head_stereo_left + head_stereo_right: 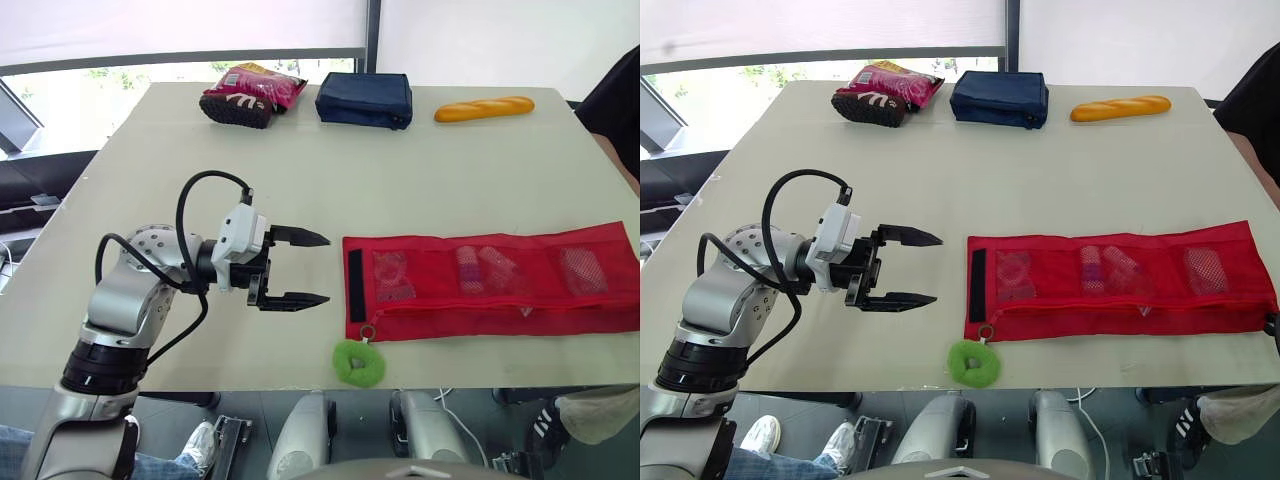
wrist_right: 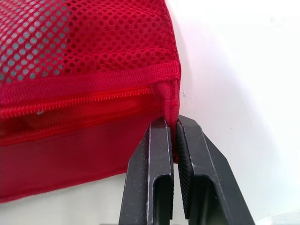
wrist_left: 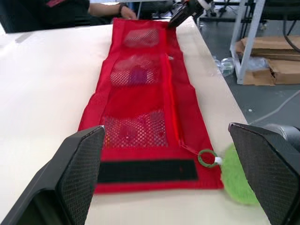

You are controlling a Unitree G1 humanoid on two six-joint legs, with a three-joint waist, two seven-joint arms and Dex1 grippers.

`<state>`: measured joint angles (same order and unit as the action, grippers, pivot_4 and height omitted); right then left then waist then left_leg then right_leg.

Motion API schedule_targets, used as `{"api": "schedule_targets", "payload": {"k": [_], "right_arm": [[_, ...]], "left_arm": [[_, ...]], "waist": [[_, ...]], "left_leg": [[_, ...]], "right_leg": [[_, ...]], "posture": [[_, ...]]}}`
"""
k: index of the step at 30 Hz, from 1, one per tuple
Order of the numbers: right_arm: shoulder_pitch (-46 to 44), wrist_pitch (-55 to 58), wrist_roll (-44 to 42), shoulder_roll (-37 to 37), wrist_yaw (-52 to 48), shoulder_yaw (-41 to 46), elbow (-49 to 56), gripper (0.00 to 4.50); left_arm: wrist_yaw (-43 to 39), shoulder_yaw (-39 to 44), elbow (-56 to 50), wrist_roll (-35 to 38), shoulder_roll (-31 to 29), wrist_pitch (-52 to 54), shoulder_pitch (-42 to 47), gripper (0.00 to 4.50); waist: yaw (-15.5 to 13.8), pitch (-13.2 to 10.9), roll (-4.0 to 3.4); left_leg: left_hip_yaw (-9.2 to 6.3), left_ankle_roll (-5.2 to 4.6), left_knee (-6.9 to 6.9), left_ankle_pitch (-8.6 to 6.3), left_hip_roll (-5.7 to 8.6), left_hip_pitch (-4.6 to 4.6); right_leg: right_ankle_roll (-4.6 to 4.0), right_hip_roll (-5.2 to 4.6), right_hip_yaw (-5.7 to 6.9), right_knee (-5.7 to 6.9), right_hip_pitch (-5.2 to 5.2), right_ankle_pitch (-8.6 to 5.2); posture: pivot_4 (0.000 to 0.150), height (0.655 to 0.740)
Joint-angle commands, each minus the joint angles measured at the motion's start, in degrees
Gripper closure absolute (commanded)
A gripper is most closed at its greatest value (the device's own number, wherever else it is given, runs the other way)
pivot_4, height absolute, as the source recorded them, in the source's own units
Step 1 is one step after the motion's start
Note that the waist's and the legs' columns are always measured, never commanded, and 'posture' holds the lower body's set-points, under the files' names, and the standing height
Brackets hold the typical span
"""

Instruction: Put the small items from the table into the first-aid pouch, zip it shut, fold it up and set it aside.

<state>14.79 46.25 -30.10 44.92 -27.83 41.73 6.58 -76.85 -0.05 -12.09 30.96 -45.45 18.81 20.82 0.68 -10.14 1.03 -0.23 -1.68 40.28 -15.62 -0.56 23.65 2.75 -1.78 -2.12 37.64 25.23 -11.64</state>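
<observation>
The red first-aid pouch (image 1: 490,290) lies unfolded flat along the table's near right side. Small items show through its mesh pockets (image 1: 392,275). A black velcro strip (image 1: 356,285) crosses its left end. The zipper pull ring (image 3: 206,158) sits at that end's near corner, with a green fluffy ball (image 1: 359,363) attached at the table's front edge. My left gripper (image 1: 318,268) hangs open just left of the pouch, pointing at the velcro end, with nothing between its fingers. My right gripper (image 2: 174,140) is shut on the pouch's near right corner by the zipper seam.
Along the table's far edge lie a pink snack bag (image 1: 258,85) on a dark brown item (image 1: 236,108), a navy case (image 1: 364,99) and a bread loaf (image 1: 484,108). A person's dark sleeve (image 1: 618,100) shows at the right edge.
</observation>
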Motion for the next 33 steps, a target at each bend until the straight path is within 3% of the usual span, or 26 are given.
{"api": "schedule_targets", "payload": {"k": [1, 5, 7, 8, 12, 17, 25, 33], "right_arm": [[3.17, -3.17, -1.52, 1.69, -6.11, 5.11, 4.84, 3.03], [8.95, -6.61, -2.31, 3.17, -14.61, 10.77, 7.94, 1.09], [11.76, -8.46, -4.11, 2.93, -19.3, 14.26, 11.08, 0.29], [13.07, -9.14, -4.97, 2.62, -21.18, 15.57, 13.05, 0.09], [15.3, -10.84, -8.94, 1.18, -25.84, 17.35, 20.42, 0.09], [15.04, -8.35, -19.98, 2.02, -28.76, 18.41, 30.88, 0.09], [13.49, -6.31, -35.5, 2.23, -19.86, 17.31, 43.24, 0.09], [12.71, -11.33, -34.62, -0.7, -12.49, 12.22, 49.13, 0.09]], "left_arm": [[3.93, 2.51, -2.16, 1.66, -0.72, 4.22, -1.39, 0.0], [8.64, 3.24, -3.09, 2.76, 0.35, 8.42, -2.68, 0.0], [10.75, 3.15, -3.02, 2.85, 0.95, 10.17, -3.45, 0.0], [11.81, 2.85, -2.77, 3.75, 1.14, 12.73, -3.51, 0.0], [17.15, 2.69, -1.43, 5.75, 3.7, 20.22, -2.07, 0.0], [22.79, -0.06, 2.06, 5.31, 7.16, 28.92, 0.65, 0.0], [27.43, -3.19, 5.46, 6.04, 11.07, 39.1, 3.29, 0.0], [34.39, -2.1, 7.0, 10.68, 20.5, 52.78, 4.57, 0.0]], "waist": [[0.02, 0.0, -0.01], [0.0, -0.01, -0.01], [-0.03, 0.0, 0.0], [-0.03, 0.0, -0.01], [0.19, -0.02, 0.05], [-0.03, -0.02, 0.05], [-0.11, -0.05, 0.12], [-0.95, 0.06, 0.17]], "left_leg": [[0.0, 0.0, 0.0, 0.0, -0.01, 0.0], [-0.01, 0.0, 0.0, 0.0, -0.04, 0.01], [-0.01, 0.0, 0.0, 0.0, -0.04, 0.0], [-0.03, 0.0, 0.0, 0.0, -0.05, 0.0], [-0.06, 0.0, 0.0, -0.01, -0.12, -0.03], [-0.06, 0.01, 0.0, 0.0, -0.09, -0.02], [-0.15, 0.01, 0.0, -0.01, -0.05, 0.02], [-0.2, 0.01, 0.02, 0.0, 0.04, 0.01]], "right_leg": [[0.0, 0.0, -0.01, 0.0, 0.0, 0.0], [0.01, -0.01, -0.01, -0.01, 0.0, 0.0], [0.01, -0.01, 0.0, 0.0, 0.0, -0.01], [0.01, 0.01, 0.02, 0.0, 0.0, -0.01], [0.02, 0.02, 0.02, 0.01, -0.01, -0.01], [0.03, 0.02, 0.05, 0.02, -0.01, 0.0], [0.02, -0.02, 0.06, 0.0, -0.01, 0.0], [0.03, -0.16, 0.1, 0.01, -0.07, 0.01]], "posture": [[0.15, 0.7105], [0.15, 0.7105], [0.15, 0.7105], [0.15, 0.7105], [0.15, 0.7105], [0.15, 0.7105], [0.15, 0.7105], [0.15, 0.7105]]}}
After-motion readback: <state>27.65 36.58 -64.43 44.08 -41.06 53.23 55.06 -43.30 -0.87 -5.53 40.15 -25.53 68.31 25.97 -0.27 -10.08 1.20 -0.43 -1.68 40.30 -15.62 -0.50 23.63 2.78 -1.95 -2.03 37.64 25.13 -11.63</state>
